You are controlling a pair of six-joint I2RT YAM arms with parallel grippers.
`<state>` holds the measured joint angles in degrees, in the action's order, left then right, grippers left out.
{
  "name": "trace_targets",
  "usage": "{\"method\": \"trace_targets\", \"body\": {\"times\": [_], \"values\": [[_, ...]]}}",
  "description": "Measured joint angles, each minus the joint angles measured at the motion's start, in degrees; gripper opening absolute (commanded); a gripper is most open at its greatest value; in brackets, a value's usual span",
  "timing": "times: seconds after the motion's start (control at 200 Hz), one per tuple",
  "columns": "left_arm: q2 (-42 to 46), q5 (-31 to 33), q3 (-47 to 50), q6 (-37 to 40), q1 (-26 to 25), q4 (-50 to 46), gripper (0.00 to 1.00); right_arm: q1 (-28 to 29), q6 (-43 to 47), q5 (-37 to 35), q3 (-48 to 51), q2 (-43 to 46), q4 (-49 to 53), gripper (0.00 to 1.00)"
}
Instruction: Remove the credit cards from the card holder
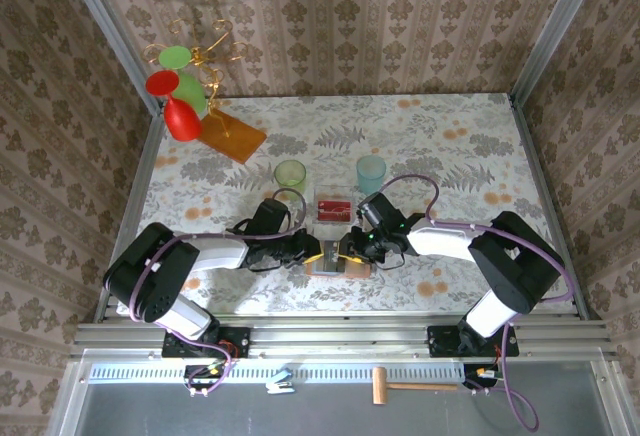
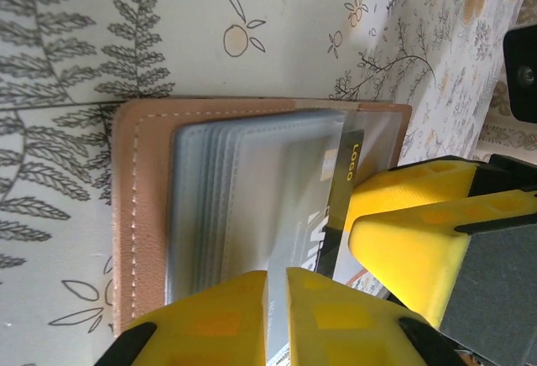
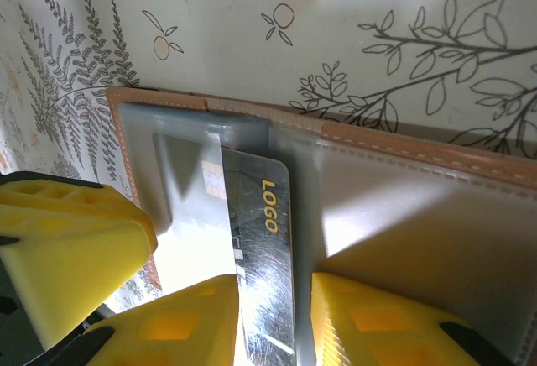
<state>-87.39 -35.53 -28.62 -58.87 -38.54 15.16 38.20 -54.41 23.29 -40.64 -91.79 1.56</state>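
Dark card [image 3: 260, 215] partly out of the open card holder [image 1: 337, 262], near edge of the table [image 1: 450, 136], between both arms.
Right pincer [image 3: 275, 289] is closing on the card (LOGO side up), whose long axis points straight at it; left pincer [image 2: 277, 280] clenched, pinning the holder's other half.

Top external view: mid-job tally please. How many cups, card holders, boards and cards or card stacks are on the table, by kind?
cups: 2, the green cup and the blue cup
card holder: 1
red card stack: 1
dark card, part way out of the holder: 1
orange board: 1
Total: 6
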Motion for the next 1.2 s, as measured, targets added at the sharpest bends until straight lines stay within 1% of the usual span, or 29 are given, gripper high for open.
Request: {"method": "trace_targets", "body": {"times": [0.295, 0.52, 0.85, 1.2], "values": [[0.0, 0.66, 0.02, 0.02, -0.02, -0.9, 0.13, -0.7, -1.62, 2.51, 2.16, -1.33, -5.29, 0.24], [0.0, 0.81, 0.02, 0.2, -0.04, -1.51, 0.13, -1.22, -3.1, 4.2, 3.54, -1.66, -8.92, 0.18], [0.0, 0.83, 0.02, 0.2, -0.04, -1.55, 0.12, -1.64, -3.19, 4.61, 3.65, -1.44, -9.14, 0.1], [0.0, 0.85, 0.02, 0.2, -0.04, -1.57, 0.12, -2.58, -2.05, 4.59, 3.65, 0.57, -7.15, 0.09]]}}
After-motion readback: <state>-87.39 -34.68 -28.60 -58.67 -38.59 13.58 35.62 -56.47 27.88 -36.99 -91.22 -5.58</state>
